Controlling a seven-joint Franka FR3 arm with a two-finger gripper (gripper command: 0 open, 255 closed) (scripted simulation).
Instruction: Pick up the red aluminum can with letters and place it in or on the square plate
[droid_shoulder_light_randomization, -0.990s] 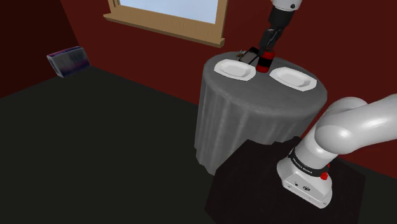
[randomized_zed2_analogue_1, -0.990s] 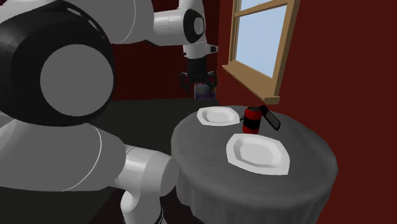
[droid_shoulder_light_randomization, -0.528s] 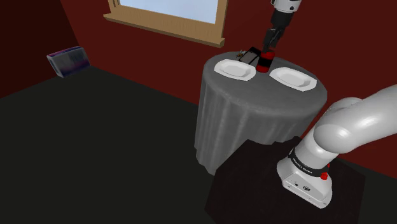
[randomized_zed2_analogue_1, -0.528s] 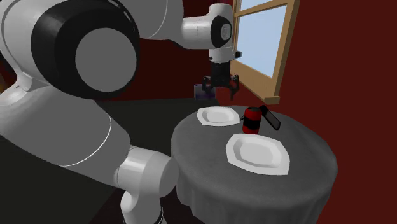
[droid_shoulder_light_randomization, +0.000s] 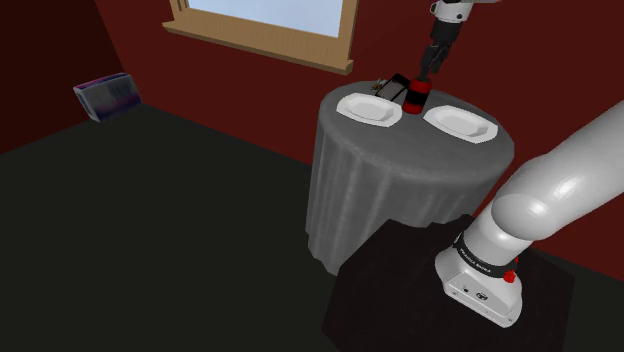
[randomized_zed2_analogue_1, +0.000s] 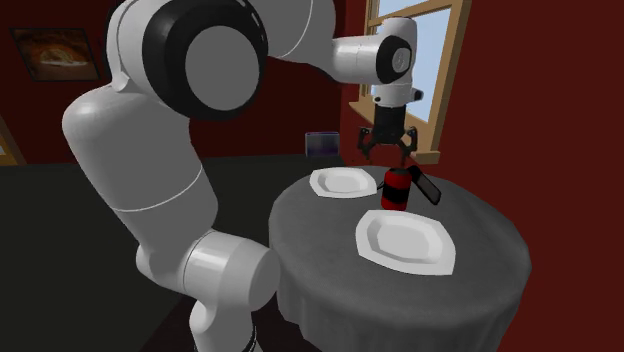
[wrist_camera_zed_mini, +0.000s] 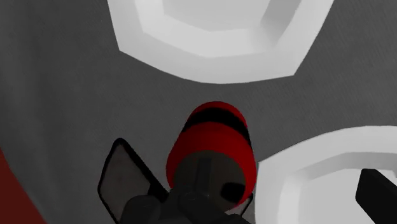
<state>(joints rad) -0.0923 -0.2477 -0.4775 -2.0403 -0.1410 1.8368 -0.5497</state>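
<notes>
The red can with black bands stands upright on a round table draped in grey cloth, between two white square plates with cut corners. One plate lies to the shoulder view's left of the can, the other to its right. My gripper hangs open just above the can, fingers spread and touching nothing. In the wrist view the can is seen from above, with one plate beyond it, the other plate beside it, and one of my fingers over that plate.
A flat black object leans against the can on the window side. The wooden window sill runs along the red wall behind the table. A purple-grey box sits on the dark floor. My stand is beside the table.
My arm has swung toward the window and lowered, carrying the open gripper to just above the can. Nothing on the table has moved.
</notes>
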